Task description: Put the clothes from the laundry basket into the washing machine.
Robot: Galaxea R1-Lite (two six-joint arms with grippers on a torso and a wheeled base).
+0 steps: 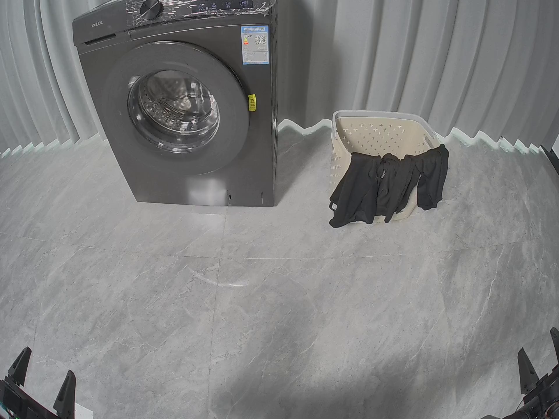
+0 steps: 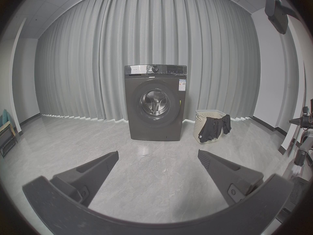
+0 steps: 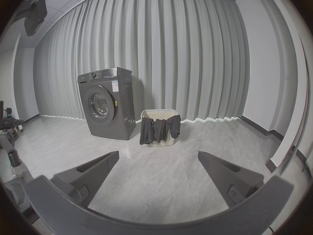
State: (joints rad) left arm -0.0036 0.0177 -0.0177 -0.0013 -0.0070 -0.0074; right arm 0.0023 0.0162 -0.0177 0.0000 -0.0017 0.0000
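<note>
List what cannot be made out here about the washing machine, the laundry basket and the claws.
Laundry basket floor: head view, hidden by its near wall and the draped black clothes; whether more clothes lie inside cannot be told.
Washing machine drum: head view, reflections on the door glass hide its contents.
Left claw and right claw: head view, cut off by the bottom edge.

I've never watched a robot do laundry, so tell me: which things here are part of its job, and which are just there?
Part of the job:
washing machine
cream laundry basket
black clothes, draped over the basket's front rim
left gripper and right gripper, both open and empty

Just there:
grey curtains
tiled floor
</note>
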